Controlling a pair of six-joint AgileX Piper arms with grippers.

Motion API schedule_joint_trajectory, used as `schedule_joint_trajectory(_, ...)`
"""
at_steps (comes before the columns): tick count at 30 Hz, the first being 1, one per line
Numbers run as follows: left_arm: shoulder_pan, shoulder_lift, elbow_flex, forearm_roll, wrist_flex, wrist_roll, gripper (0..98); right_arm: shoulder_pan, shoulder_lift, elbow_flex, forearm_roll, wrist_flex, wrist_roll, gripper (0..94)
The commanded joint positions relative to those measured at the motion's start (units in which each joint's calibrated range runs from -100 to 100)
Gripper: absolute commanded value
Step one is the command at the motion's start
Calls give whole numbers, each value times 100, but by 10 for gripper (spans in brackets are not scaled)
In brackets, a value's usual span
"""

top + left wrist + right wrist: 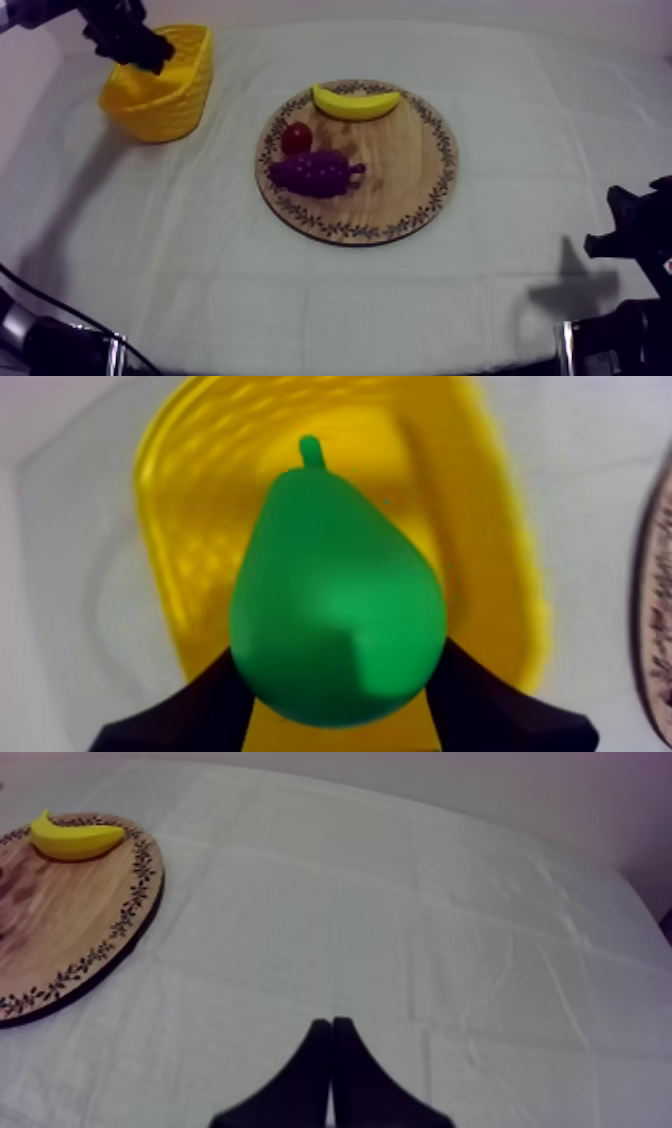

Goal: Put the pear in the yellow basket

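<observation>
A green pear (pixel 335 606) with a short stem hangs over the inside of the yellow basket (pixel 490 526), and my left gripper (pixel 335 701) is shut on its wide end with a black finger on each side. From above, my left gripper (pixel 135 45) hovers over the yellow basket (pixel 165 95) at the table's far left. The pear itself is hidden under the arm there. My right gripper (pixel 331 1072) is shut on nothing, its fingers together as a narrow wedge low over the cloth, well to the right of the wooden board (pixel 90 942).
The round wooden board (pixel 400 190) with a patterned rim lies mid-table and carries a banana (pixel 355 102), a small red fruit (pixel 296 137) and a bunch of grapes (pixel 315 172). My right arm (pixel 630 235) rests at the near right edge.
</observation>
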Motion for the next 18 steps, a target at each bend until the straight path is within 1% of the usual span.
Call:
schedule_joint_trajectory(1, -197, 126, -16, 24, -85, -25, 574, 0, 1, 3, -1, 7, -1, 3)
schedule_joint_trajectory(7, -317, 693, -318, 144, -331, -166, 572, 0, 1, 3, -1, 7, -2, 3)
schedule_joint_trajectory(15, -324, 1485, -739, 347, -645, -313, 570, 0, 1, 3, -1, 7, -3, 3)
schedule_joint_trajectory(18, -342, 1689, -826, 433, -717, -358, 587, 0, 1, 3, -1, 7, -3, 3)
